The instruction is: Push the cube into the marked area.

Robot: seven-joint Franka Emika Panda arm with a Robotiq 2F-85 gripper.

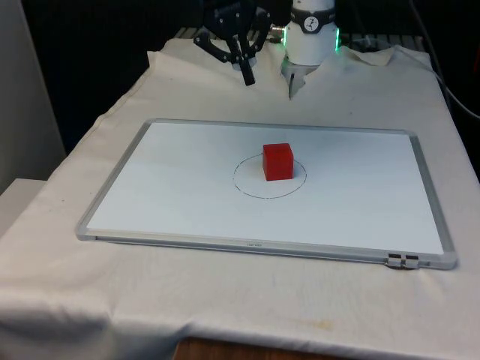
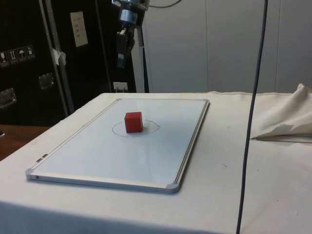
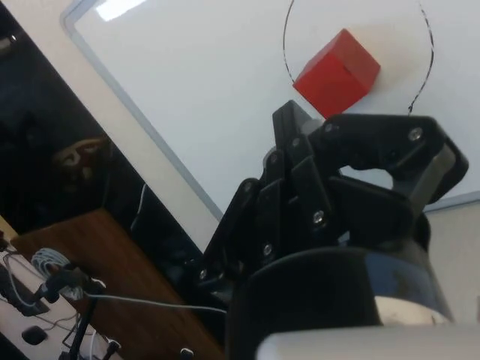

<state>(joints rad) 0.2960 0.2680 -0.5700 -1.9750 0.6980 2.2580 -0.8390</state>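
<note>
Front view first: we see the black gripper raised well above the whiteboard, holding nothing. Its fingers look drawn together in the wrist view, with no gap between the tips, and nothing sits between them.

Well below the gripper, the red cube rests flat on the whiteboard, inside the thin drawn circle, nearer the circle's far edge. In the side view the cube again sits within the ring, with the gripper high above the board's middle.

Surface: the whiteboard has a silver frame and lies flat on a white cloth that covers the table, creased and rumpled near the far end. Wood shows under the cloth's near hem.

Room: dark cabinets stand behind the table in the side view; a black cable hangs down across it.
</note>
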